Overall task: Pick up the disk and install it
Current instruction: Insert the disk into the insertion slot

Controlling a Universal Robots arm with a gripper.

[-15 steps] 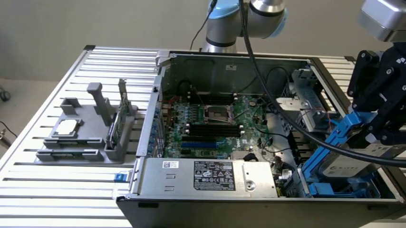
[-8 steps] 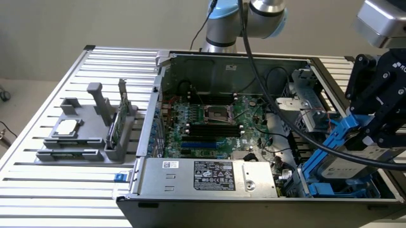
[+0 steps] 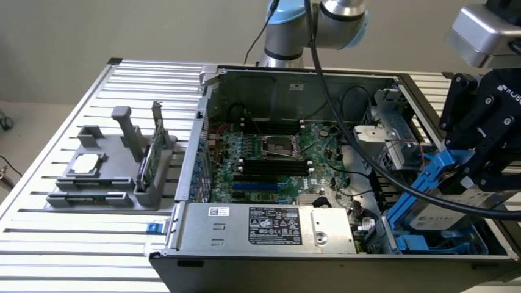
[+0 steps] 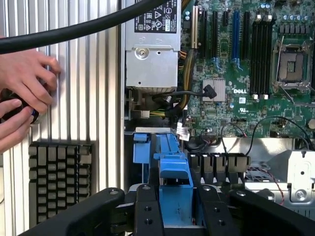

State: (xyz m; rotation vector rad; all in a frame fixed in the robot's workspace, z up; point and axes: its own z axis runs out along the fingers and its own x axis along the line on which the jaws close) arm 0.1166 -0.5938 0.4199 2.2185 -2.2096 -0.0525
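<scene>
Disk (image 3: 435, 213): rigid, weighty, shock-sensitive metal drive (a judgement), best held by its blue carrier rails; clamped tilted between the fingers (image 4: 147, 206) above the computer case (image 3: 326, 274) corner, exterior view's right.

Exterior view looks down from above; wrist view nearer (both see motherboard (image 3: 319, 162)).

You see only part of the disk (image 3: 441, 215): the fingers (image 3: 491, 174) and a black cable (image 3: 382, 175) cover its upper half.
</scene>
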